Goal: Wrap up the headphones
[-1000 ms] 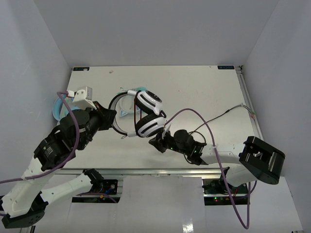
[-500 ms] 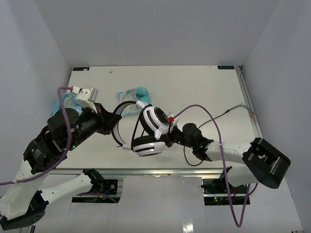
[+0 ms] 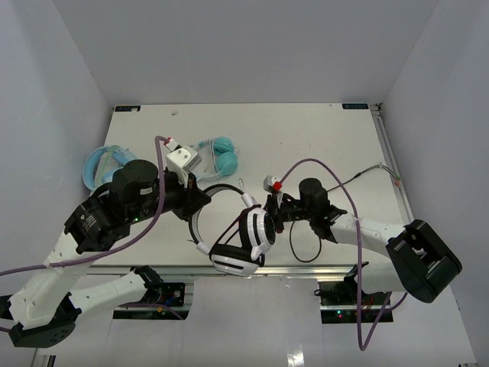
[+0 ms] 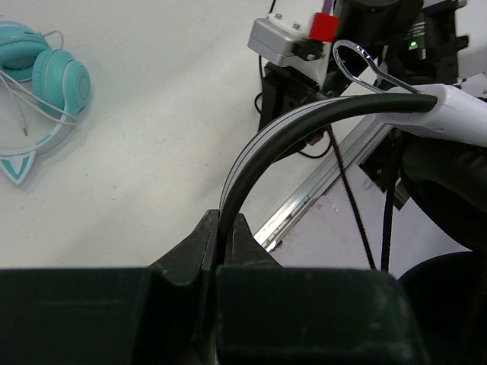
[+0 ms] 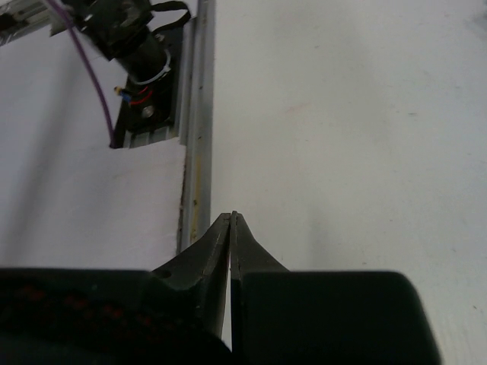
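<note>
headphones point(image 3: 256, 229) held over the near table edge, headband point(image 4: 251, 160) clenched in left gripper point(image 4: 224, 220); right gripper point(image 5: 231, 220) fingers pressed shut, can't tell if the cable point(image 4: 351, 199) is pinched. best to hold the headband steady and lay taut cable loops side by side. count: one black-white pair, one teal pair point(image 3: 218, 149), one light-blue pair point(image 3: 98, 162).

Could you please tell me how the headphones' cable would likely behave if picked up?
Probably floppy: the cable curls in a loose loop beside the headphones. Likely light and snag-prone, being so thin. The headband, clamped in the left fingers, seems stiffer, holding its arc.
</note>
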Controlling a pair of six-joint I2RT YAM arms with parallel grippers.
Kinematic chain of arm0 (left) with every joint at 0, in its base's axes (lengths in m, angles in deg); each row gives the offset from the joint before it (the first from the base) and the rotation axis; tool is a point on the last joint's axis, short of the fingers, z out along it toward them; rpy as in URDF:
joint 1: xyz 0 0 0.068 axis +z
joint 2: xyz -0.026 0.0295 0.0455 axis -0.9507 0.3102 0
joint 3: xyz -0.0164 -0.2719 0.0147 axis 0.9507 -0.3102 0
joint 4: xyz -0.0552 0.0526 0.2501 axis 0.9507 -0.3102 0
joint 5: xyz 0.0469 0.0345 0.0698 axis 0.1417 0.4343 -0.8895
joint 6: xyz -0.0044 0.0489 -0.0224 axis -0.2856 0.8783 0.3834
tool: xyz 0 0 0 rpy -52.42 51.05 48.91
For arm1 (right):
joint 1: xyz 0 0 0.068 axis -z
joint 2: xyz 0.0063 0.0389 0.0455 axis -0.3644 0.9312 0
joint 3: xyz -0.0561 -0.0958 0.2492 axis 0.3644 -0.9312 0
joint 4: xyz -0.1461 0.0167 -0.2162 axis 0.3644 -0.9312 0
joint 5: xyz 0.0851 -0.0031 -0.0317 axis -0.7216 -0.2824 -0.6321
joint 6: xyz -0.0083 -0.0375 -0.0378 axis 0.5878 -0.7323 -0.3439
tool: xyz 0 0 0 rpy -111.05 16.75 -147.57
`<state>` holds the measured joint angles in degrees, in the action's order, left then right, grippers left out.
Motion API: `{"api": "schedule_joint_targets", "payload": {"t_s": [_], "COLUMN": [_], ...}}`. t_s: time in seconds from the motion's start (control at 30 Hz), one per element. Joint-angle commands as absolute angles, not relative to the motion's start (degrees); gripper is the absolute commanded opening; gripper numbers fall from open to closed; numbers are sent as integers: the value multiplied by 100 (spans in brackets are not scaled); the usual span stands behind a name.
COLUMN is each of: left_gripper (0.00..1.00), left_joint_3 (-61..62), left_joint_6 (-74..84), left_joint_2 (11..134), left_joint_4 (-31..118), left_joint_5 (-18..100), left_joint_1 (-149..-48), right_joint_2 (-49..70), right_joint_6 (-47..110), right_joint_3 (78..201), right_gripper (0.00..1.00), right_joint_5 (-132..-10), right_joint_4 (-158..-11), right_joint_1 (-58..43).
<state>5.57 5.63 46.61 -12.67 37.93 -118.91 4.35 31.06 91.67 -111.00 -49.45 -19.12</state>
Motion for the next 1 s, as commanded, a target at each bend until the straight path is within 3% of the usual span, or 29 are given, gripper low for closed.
{"api": "schedule_joint_targets", "payload": {"t_s": [0.0,0.3,0.6,0.8,0.97], "left_gripper": [0,0,0,0,0], "left_joint_3": [572,682,1070,992,646], "left_joint_6": [681,785,775,958,1280], "left_joint_2": [4661,4347,4194,4128,4101], "left_joint_4": [-1049,-1045,-1227,-1309,-1345], "left_joint_5": [3754,4493,4989,5178,4946], "left_joint_1": [-11880,-11886,-11885,-11879,-11886], "right_joint_2": [227,-427,-215,-384,170], "right_joint_6": [2601,2472,2738,3130,4510], "right_joint_3": [9243,8963,8944,9001,9528], "right_gripper": [8,8,8,8,8], "right_joint_5": [-12404,-13018,-13367,-12820,-12120], "right_joint_4": [-5187,-5066,-4642,-4593,-4748], "right_joint_1": [-1891,-1709,-1624,-1375,-254]}}
